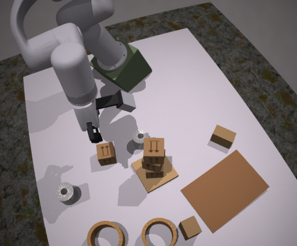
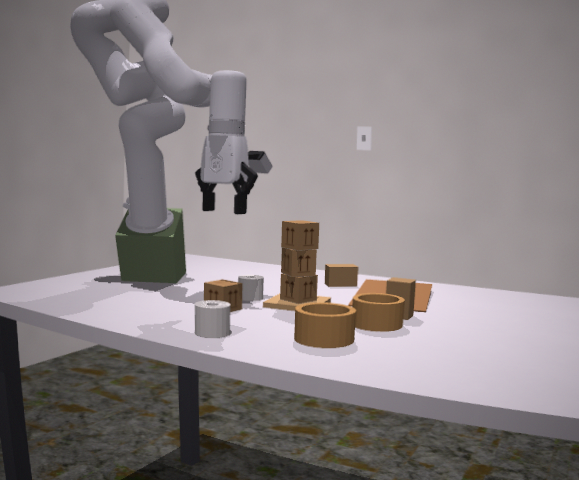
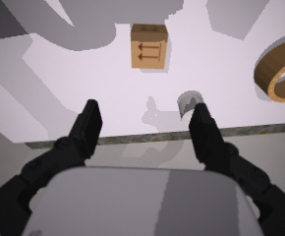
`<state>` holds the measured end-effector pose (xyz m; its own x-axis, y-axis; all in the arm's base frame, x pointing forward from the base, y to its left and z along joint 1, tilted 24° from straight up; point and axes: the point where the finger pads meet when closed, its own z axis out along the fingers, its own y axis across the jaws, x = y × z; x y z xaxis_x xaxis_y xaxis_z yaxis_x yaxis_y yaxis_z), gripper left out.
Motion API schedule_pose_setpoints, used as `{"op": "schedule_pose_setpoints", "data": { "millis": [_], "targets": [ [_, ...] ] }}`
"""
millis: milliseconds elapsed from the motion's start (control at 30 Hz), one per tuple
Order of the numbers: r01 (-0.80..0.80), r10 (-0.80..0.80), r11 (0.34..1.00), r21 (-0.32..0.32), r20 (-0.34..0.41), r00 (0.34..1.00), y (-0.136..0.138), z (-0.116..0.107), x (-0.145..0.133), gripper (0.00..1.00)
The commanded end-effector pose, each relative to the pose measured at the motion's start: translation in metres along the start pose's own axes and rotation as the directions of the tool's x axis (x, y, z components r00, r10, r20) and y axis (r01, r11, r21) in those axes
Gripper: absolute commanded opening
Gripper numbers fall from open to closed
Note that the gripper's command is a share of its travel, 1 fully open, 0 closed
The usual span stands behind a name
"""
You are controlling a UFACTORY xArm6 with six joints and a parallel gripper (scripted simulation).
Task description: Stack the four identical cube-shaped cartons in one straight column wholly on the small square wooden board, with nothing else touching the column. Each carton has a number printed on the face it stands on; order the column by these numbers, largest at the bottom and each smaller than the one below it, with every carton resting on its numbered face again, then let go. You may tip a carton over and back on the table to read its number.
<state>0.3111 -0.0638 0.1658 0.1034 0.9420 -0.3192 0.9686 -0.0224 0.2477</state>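
Observation:
Three cartons stand in a column on the small square wooden board [image 1: 149, 185] [image 2: 274, 302]: a bottom carton [image 1: 154, 175] [image 2: 298, 288], a middle carton [image 1: 152, 166] [image 2: 298, 261] and a top carton [image 1: 153, 147] [image 2: 299, 235]. They are turned slightly against each other. A fourth carton [image 1: 105, 153] [image 2: 222, 296] [image 3: 148, 50] stands alone on the table, left of the board in the top view. Their undersides and numbers are hidden. My gripper [image 2: 224, 202] [image 3: 145, 112] is open and empty, pointing down well above the table near the fourth carton.
One grey ribbed cylinder [image 1: 140, 140] [image 2: 250, 288] stands close behind the column, another [image 1: 65, 194] [image 2: 211, 320] near the table's edge. Two wooden rings [image 1: 90, 237] [image 2: 324, 331], two plain blocks [image 1: 223, 133] [image 1: 190, 227] and a brown sheet [image 1: 225, 190] lie farther off.

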Motion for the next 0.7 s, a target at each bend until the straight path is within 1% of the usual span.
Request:
{"op": "schedule_pose_setpoints", "data": {
  "millis": [0,667],
  "targets": [
    [-0.001,0.001,1.0,-0.003,0.0,1.0,0.001,0.006,0.0,1.0],
    [-0.001,0.001,1.0,-0.004,0.003,1.0,0.002,0.032,-0.001,1.0]
  ]
}}
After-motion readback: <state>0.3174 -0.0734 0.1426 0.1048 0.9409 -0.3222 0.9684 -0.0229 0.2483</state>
